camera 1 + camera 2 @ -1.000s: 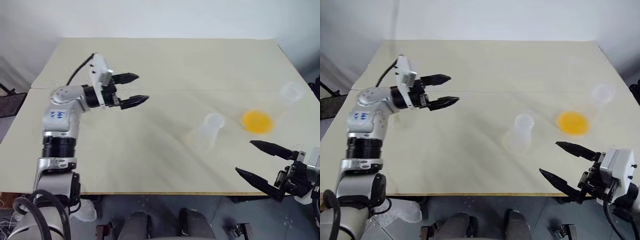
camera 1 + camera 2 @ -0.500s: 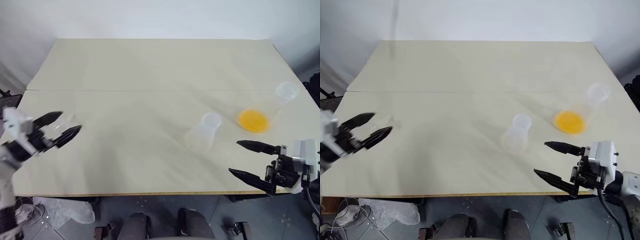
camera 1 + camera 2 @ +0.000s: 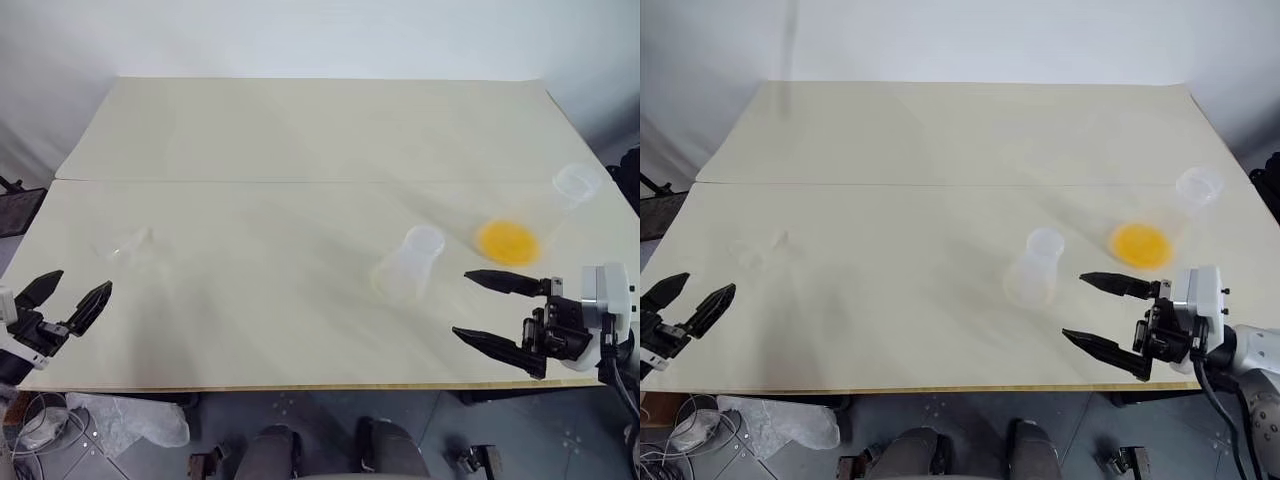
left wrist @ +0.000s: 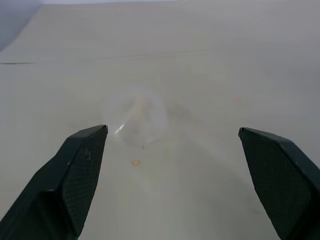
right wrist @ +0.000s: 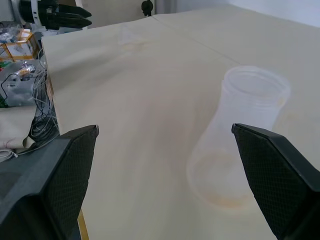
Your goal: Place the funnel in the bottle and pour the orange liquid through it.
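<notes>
both our tools gape wide, empty — left tool (image 3: 68, 303) faces the funnel (image 4: 137, 116) lying on the table's (image 3: 300, 150) left side. it looks light, thin, slippery — we'd pinch its rim gently.

- The clear funnel (image 4: 137, 116) lies on its side near the table's left edge.
- The frosted bottle (image 3: 408, 264) stands upright, open-mouthed, mid-table.
- Orange liquid (image 3: 508, 241) sits in a clear container to the bottle's right.

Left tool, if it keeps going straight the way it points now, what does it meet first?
Probably the small clear plastic funnel lying on the cream table. It sits just ahead between the open left tool fingers, though depth is hard to judge.
</notes>
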{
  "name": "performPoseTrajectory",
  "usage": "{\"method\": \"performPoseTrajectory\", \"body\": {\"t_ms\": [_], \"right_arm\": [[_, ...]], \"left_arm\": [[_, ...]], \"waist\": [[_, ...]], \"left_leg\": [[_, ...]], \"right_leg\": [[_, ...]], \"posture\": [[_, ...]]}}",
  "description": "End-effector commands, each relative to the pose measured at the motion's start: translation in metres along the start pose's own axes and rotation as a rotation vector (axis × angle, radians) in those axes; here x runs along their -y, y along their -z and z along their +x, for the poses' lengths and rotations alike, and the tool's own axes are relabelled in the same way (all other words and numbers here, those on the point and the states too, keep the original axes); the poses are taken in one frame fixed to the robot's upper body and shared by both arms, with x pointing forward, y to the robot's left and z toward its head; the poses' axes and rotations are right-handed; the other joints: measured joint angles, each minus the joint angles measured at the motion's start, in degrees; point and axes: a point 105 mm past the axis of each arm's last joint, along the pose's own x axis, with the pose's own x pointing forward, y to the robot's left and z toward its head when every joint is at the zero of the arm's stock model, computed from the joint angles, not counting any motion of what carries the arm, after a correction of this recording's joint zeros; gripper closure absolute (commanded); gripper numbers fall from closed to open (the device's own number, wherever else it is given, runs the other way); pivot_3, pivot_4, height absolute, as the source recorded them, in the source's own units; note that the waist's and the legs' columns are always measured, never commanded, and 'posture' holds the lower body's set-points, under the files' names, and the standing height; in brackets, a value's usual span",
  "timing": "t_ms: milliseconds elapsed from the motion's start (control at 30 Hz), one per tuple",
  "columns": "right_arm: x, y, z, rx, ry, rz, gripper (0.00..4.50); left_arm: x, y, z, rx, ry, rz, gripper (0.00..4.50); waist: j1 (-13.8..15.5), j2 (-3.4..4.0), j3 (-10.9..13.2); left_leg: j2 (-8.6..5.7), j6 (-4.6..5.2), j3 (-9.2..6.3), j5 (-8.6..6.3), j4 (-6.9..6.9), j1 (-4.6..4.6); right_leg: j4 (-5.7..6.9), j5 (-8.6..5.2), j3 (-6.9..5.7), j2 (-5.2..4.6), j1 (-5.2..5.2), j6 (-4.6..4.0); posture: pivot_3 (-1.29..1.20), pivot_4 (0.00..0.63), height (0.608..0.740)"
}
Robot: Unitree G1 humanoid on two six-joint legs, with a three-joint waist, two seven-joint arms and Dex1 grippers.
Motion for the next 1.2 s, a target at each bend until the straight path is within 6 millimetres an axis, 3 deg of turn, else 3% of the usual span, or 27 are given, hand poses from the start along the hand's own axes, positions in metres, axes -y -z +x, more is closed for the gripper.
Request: {"method": "performPoseTrajectory", "body": {"t_ms": [33,233,400,767,867,1033,1200], "right_arm": [[-0.002,-0.018,0.002,0.022,-0.012,-0.045,0.0],[-0.004,-0.026,0.005,0.026,-0.012,-0.066,0.0],[-0.004,-0.032,0.003,0.019,0.013,-0.089,0.0],[-0.006,-0.038,-0.006,0.004,0.037,-0.088,0.0],[-0.004,-0.038,-0.009,0.008,0.057,-0.077,0.0],[-0.002,-0.043,-0.011,0.011,0.066,-0.082,0.0],[-0.001,-0.043,-0.011,0.006,0.057,-0.078,0.0]], "left_arm": [[0.002,-0.003,0.017,0.031,-0.004,0.021,0.03],[0.013,0.018,0.051,-0.026,0.07,0.025,0.03],[0.018,0.025,0.075,-0.029,0.088,0.02,0.03],[0.018,0.038,0.109,-0.072,0.104,0.039,0.03],[0.019,0.041,0.113,-0.082,0.115,0.026,0.59],[0.019,0.039,0.116,-0.066,0.127,0.02,2.17],[0.025,0.022,0.121,-0.021,0.176,0.046,3.74]], "waist": [[0.11,0.0,0.0],[0.02,-0.02,-0.02],[0.08,-0.03,-0.02],[0.23,-0.11,-0.06],[0.22,-0.12,-0.07],[0.22,-0.12,-0.07],[0.56,-0.12,-0.07]], "left_leg": [[0.0,0.0,0.0,0.0,0.0,0.0],[-0.09,0.02,0.04,0.01,0.0,0.0],[-0.08,0.03,0.11,0.01,0.0,0.0],[-0.1,0.07,0.13,0.04,0.01,0.0],[-0.11,0.08,0.13,0.04,0.01,0.01],[-0.16,0.09,0.14,0.04,0.01,0.01],[-0.17,0.11,0.11,0.06,0.01,0.01]], "right_leg": [[0.01,0.0,-0.01,0.0,0.0,0.0],[0.13,0.0,-0.14,0.19,-0.05,0.0],[0.14,0.0,-0.42,0.27,-0.08,0.01],[0.18,0.01,-0.51,0.27,-0.07,0.02],[0.18,0.01,-0.52,0.26,-0.06,0.03],[0.23,0.02,-0.53,0.21,-0.07,0.04],[0.23,0.02,-0.54,0.18,-0.06,0.04]], "posture": [[0.0,0.15,0.74],[0.0,0.15,0.74],[0.0,0.15,0.74],[0.0,0.15,0.74],[0.0,0.15,0.74],[0.0,0.15,0.74],[0.0,0.15,0.74]]}}
